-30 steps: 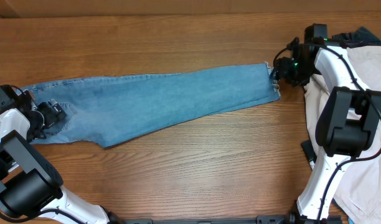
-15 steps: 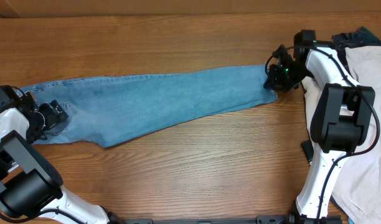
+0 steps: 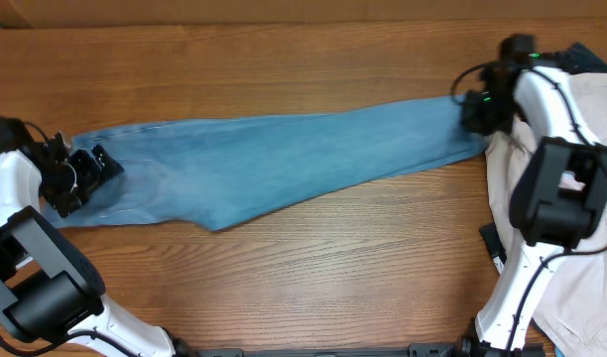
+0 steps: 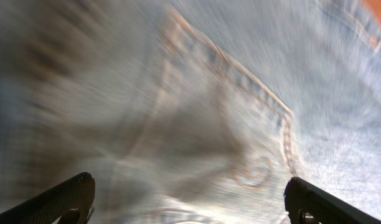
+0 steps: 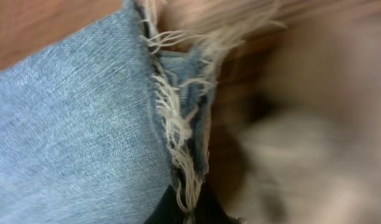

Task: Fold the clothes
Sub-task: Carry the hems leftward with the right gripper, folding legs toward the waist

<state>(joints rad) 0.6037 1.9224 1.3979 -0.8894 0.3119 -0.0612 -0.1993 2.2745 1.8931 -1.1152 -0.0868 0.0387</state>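
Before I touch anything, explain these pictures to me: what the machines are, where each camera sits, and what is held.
Two white robot arms work at a wooden table. One picture looks straight down; the other two come from a camera on each wrist. Light-blue jeans lie stretched across the table. The right gripper is pinched shut on the frayed hem, seen close in its own view. The left gripper stands open at the waist end; its blurred view shows a back pocket between the spread fingers. A cream garment and a dark cloth lie at the right edge.

Motion blur smears the jeans; the cream garment runs off the edge.
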